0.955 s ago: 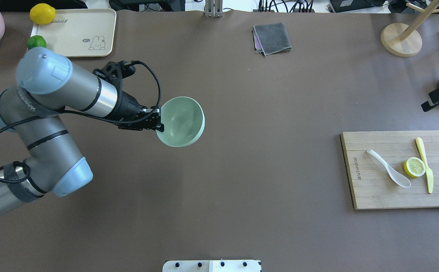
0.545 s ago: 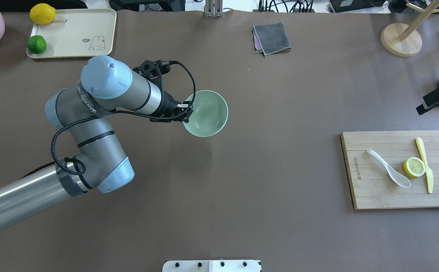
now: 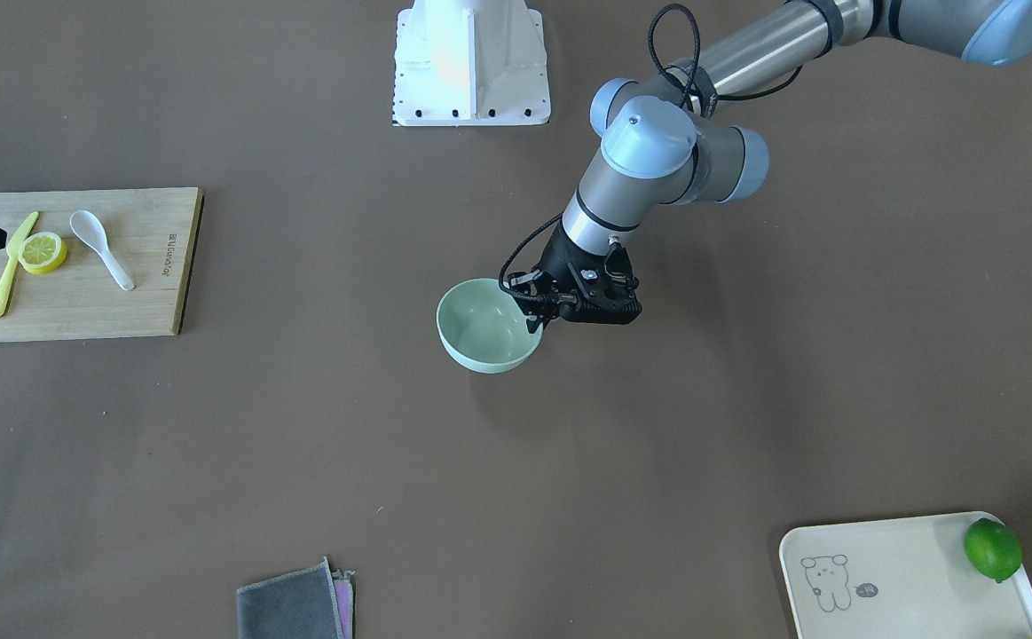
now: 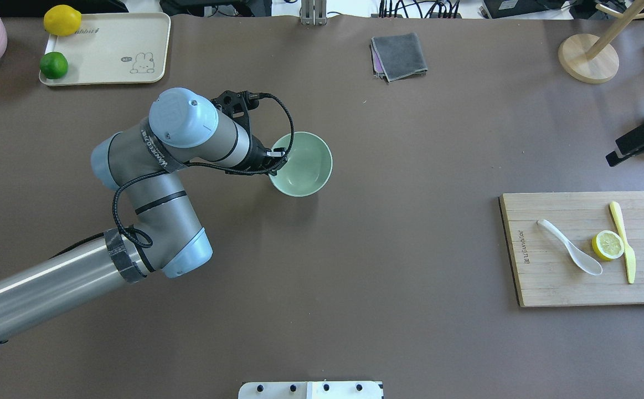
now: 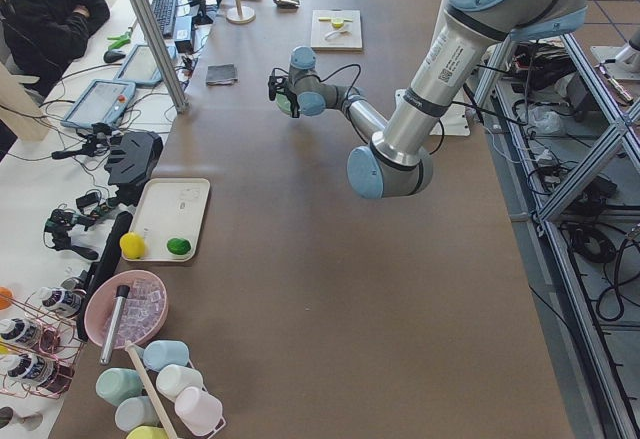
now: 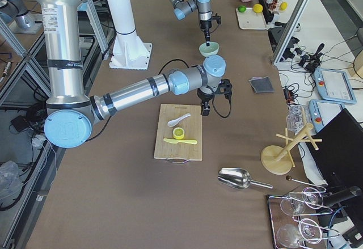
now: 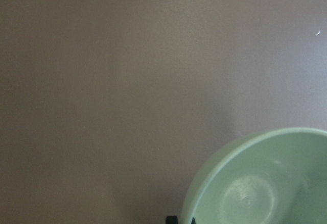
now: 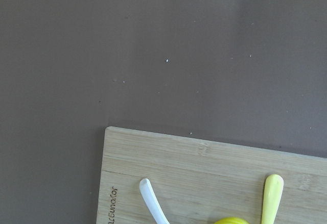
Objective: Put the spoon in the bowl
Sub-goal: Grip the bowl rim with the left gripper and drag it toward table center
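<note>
The pale mint-green bowl (image 4: 305, 166) is upright near the table's middle, left of centre; it also shows in the front view (image 3: 484, 330) and the left wrist view (image 7: 265, 183). My left gripper (image 4: 276, 160) is shut on the bowl's left rim. The white spoon (image 4: 571, 247) lies on a wooden cutting board (image 4: 549, 288) at the right, scoop toward the robot; its handle tip shows in the right wrist view (image 8: 152, 202). My right gripper (image 4: 637, 147) hovers beyond the board's far edge, apart from the spoon; it is wide open.
A lemon slice (image 4: 608, 245) and a yellow knife (image 4: 623, 241) lie beside the spoon on the board. A cream tray (image 4: 111, 50) with a lime (image 4: 53, 65) and lemon (image 4: 62, 20) is far left. A grey cloth (image 4: 399, 55) and wooden stand (image 4: 587, 58) are at the back.
My left arm has carried the bowl to the right and further from the robot, then nearly stopped. The right gripper has shifted slightly left. The spoon has not moved.
</note>
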Action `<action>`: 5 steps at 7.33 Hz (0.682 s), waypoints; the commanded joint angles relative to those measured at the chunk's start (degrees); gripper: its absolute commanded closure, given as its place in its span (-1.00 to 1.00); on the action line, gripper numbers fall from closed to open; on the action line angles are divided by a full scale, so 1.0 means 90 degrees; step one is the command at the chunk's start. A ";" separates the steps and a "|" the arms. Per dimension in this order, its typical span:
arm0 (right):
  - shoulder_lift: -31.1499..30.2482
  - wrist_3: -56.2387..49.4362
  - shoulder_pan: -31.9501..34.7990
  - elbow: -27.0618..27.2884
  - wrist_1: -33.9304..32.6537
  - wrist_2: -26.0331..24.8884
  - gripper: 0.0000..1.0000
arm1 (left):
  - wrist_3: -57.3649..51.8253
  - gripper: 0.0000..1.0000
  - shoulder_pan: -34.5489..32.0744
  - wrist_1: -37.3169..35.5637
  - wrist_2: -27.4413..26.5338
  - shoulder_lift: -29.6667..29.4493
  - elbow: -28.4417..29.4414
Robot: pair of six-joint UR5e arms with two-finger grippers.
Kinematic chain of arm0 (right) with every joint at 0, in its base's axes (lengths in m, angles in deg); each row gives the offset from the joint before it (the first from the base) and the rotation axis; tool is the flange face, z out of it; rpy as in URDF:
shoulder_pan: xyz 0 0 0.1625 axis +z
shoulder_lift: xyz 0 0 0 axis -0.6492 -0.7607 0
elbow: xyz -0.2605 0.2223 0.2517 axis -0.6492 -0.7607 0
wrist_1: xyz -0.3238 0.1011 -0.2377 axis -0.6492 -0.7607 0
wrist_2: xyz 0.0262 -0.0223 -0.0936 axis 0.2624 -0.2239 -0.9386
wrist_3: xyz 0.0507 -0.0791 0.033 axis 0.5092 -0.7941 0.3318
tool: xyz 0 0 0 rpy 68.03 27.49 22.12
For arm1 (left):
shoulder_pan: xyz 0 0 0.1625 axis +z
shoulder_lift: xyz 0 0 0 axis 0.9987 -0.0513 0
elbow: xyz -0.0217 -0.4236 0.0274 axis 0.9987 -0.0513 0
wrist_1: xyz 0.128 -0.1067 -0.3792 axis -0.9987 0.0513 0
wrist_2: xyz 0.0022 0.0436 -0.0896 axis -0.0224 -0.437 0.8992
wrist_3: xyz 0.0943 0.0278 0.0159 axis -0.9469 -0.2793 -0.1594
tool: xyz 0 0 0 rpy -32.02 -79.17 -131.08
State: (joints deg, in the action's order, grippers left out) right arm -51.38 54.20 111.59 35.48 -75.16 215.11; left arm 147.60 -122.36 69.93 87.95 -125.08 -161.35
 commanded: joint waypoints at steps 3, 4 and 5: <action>0.0046 0.0000 -0.0040 -0.0002 0.0000 0.0009 -1.00 | -0.0018 1.00 0.0191 -0.0013 -0.0182 0.0012 0.0027; 0.0075 0.0000 -0.0059 -0.0031 -0.0010 0.0000 -1.00 | -0.0018 0.35 0.0191 -0.0013 -0.0183 0.0012 0.0027; 0.0085 0.0000 -0.0069 -0.0041 -0.0010 -0.0001 -1.00 | -0.0028 -0.72 0.0181 -0.0013 -0.0183 0.0022 0.0017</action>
State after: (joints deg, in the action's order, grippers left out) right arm -50.79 54.20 111.12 35.27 -75.21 215.13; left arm 147.42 -120.74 69.82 86.41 -124.95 -161.12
